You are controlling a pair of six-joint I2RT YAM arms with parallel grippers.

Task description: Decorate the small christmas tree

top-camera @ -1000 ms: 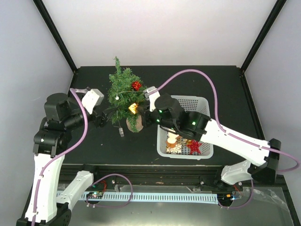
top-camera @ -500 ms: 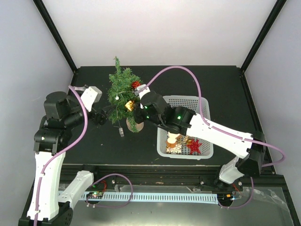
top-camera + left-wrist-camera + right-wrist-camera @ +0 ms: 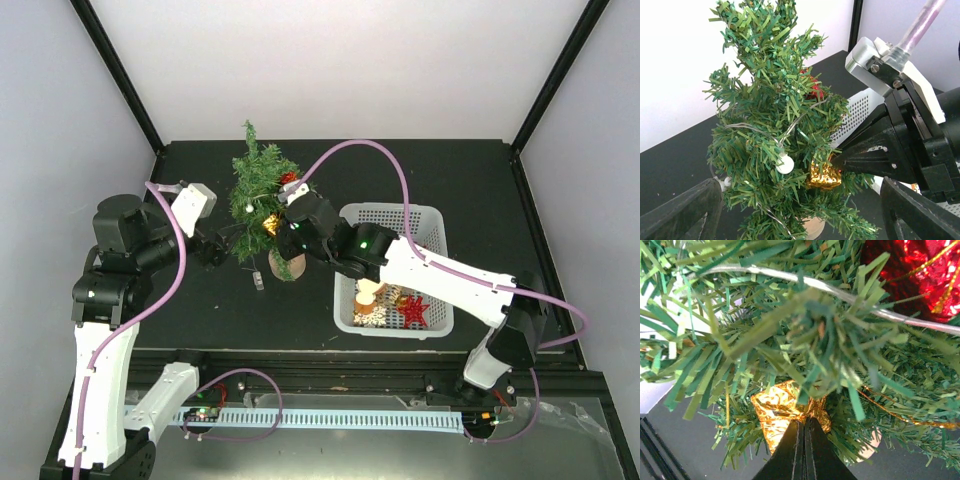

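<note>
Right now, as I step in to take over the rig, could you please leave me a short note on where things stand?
Left gripper: open, beside the small christmas tree, gripping nothing.
Right gripper: shut, tips against the gold ornament in the lower branches; I cannot tell whether it pinches the ornament's loop.
Tree: stands on its base, left of the white basket.
Done: a red ornament and a light string are on the tree.
Left: settle the gold ornament, then probably hang the red star and the other pieces in the basket.
</note>
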